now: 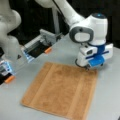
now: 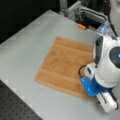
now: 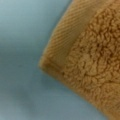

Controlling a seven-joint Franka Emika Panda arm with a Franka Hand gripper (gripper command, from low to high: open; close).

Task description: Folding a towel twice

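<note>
Towel (image 1: 61, 91), orange-brown terry, lies flat and unfolded on the grey table (image 1: 107, 100), both paler bands showing in both front views, no fold made that we can see. Gripper (image 1: 87, 67) sits low at the towel's corner toward a front view's top right, touching or just above it; its fingers are hidden, so we cannot tell whether they stand apart or together, and the wrist view shows only that ribbed corner (image 3: 62, 50) against bare table. Risk, in our judgement: a shallow bite on the thin hem could slip, or drag the whole cloth askew.
</note>
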